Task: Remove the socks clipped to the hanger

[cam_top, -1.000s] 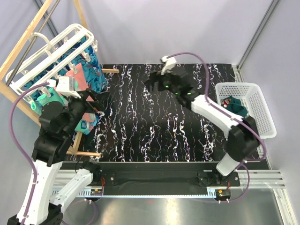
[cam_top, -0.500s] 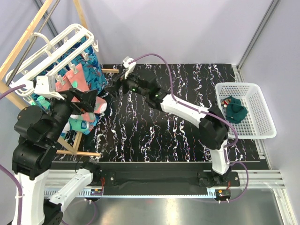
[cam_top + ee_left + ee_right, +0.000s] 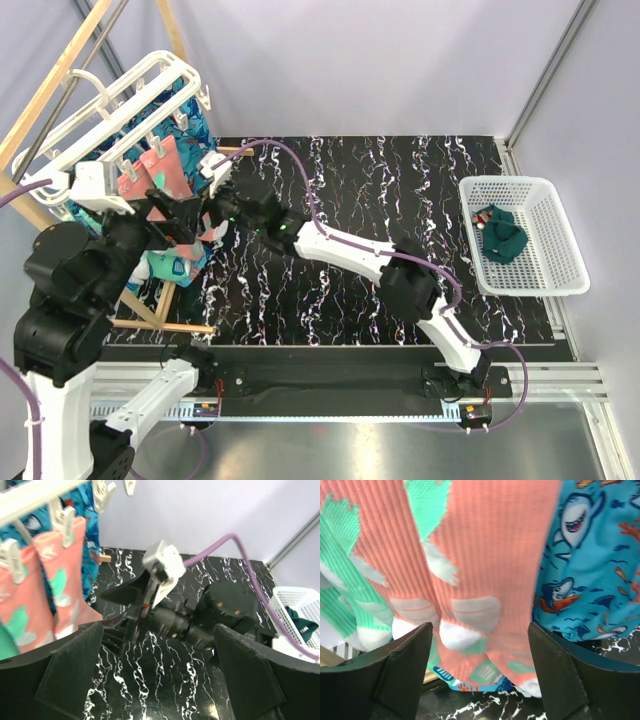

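R arm's swung across the table (image 3: 400, 190) to the hanger (image 3: 120, 105) since a sec ago. Its hand (image 3: 480, 635) is spread wide and empty, coral sock (image 3: 485, 555) toes just ahead. Left hand (image 3: 157, 645) is likewise spread and empty. You're on approach. Next: ease fwd, pinch one sock, and tug it down off its clip (image 3: 64, 524).

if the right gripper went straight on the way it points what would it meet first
Probably the coral sock: it hangs dead ahead, centred between the right gripper's open fingers. How close it is, the wrist view does not settle.
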You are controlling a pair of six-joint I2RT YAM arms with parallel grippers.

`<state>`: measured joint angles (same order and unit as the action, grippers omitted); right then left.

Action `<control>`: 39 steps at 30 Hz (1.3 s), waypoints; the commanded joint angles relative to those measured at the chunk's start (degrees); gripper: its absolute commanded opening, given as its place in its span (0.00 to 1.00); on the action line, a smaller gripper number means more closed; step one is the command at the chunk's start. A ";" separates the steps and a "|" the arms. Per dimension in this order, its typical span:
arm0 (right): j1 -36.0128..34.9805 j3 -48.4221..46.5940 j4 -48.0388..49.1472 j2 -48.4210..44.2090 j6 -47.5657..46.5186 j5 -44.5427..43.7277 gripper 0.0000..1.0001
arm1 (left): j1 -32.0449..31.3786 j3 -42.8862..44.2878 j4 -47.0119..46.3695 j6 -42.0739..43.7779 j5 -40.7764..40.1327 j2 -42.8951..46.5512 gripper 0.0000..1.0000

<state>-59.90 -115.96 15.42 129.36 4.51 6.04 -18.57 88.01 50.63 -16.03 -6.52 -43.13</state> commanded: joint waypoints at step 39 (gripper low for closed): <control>-2.24 -12.86 1.12 10.29 -4.25 -3.32 1.00 | 0.20 13.33 7.81 -0.14 -2.79 -1.61 0.92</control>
<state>-62.15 -122.93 14.83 137.88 1.13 3.11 -18.57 99.55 59.94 -16.34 -11.46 -44.77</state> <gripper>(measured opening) 0.987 0.912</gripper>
